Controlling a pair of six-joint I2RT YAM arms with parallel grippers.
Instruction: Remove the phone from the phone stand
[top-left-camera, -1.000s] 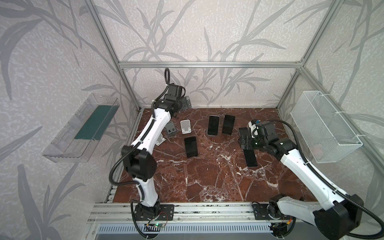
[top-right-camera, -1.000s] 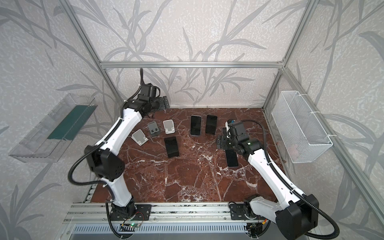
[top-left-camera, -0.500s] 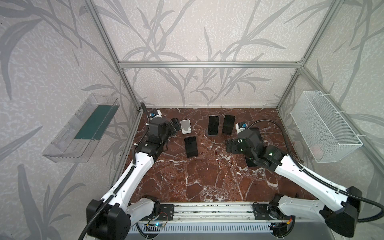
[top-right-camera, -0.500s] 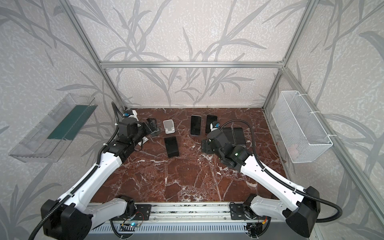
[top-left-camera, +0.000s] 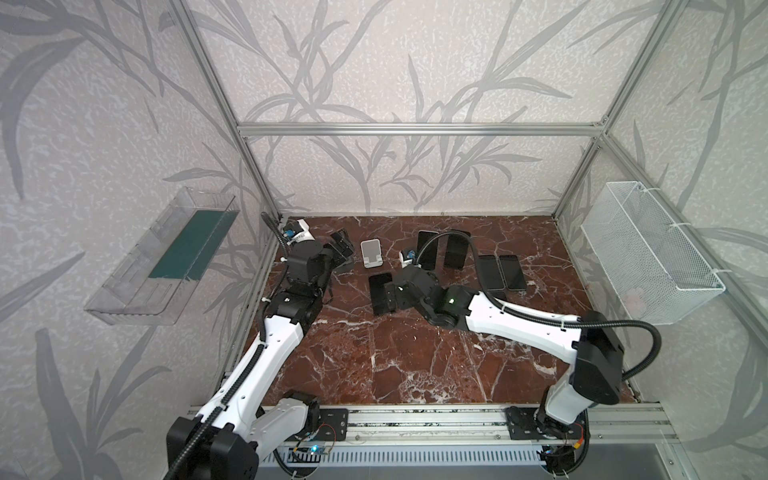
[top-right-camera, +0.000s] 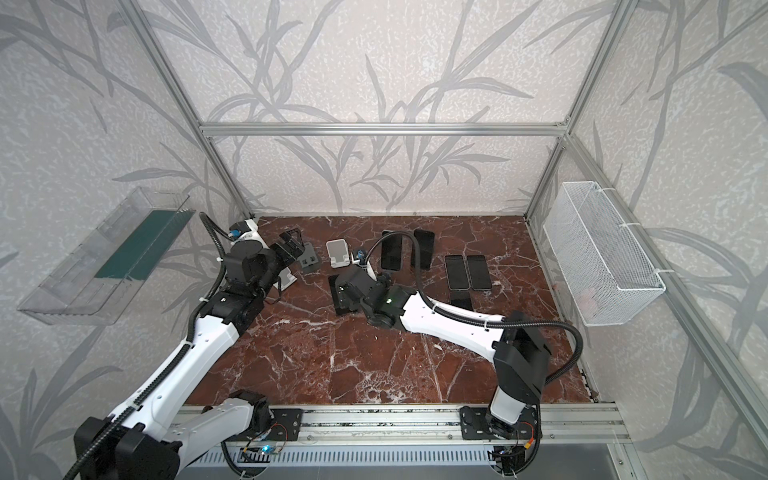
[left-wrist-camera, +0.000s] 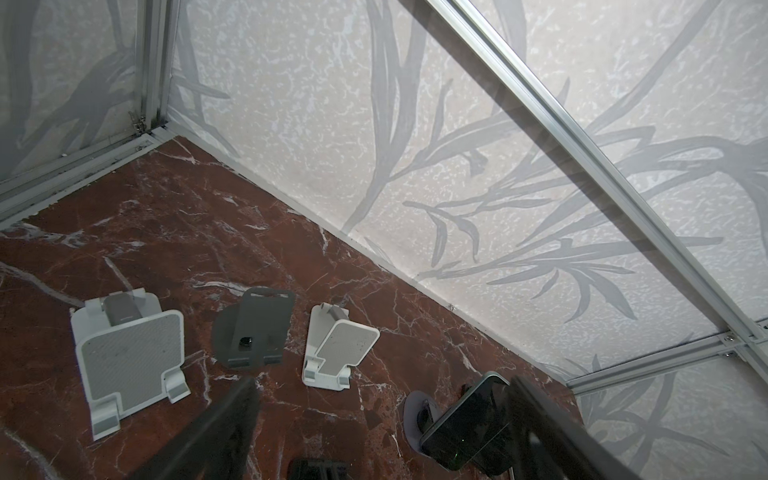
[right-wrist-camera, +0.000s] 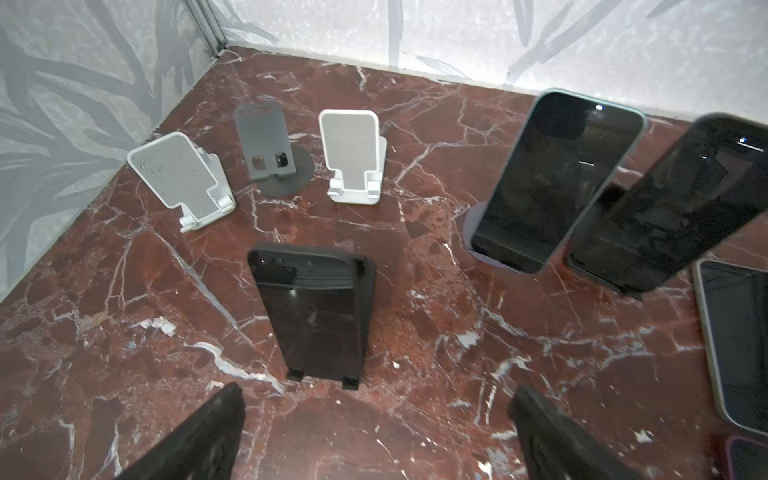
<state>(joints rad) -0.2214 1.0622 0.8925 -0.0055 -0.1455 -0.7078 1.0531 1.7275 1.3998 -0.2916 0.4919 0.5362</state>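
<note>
The right hand (right-wrist-camera: 378, 395) hung low over the middle of the tabletop (right-wrist-camera: 124, 332), its jaws spread wide and holding nothing. It pointed at the phone (right-wrist-camera: 316, 320), which leaned on a black stand (right-wrist-camera: 369, 299) a little left of centre. In the right wrist view both fingers sat just on the near side of the stand's feet and apart from it, so the phone was not gripped and rested fully in its cradle. The left hand (left-wrist-camera: 382, 380) hovered at the far left, also wide and empty. It was above a row of three bare stands: a left white stand (left-wrist-camera: 129, 357), a grey stand (left-wrist-camera: 257, 328) and a right white stand (left-wrist-camera: 340, 353). At the far middle a second phone (right-wrist-camera: 557, 174) and a third phone (right-wrist-camera: 673, 195) stood propped on stands of their own. On the right three phones lay flat on the marble: a flat pair (top-right-camera: 467, 272) side by side and a lone flat phone (top-right-camera: 461, 300) just nearer. With three bare stands and three phones lying flat, the job looked about half done, if every stand was meant to be cleared. For the centre phone only the approach looked made. What seemed left was to bring the jaws around its long edges, close on it, lift it clear of the stand's lip and lay it down. After that the two far phones would probably want the same.
</note>
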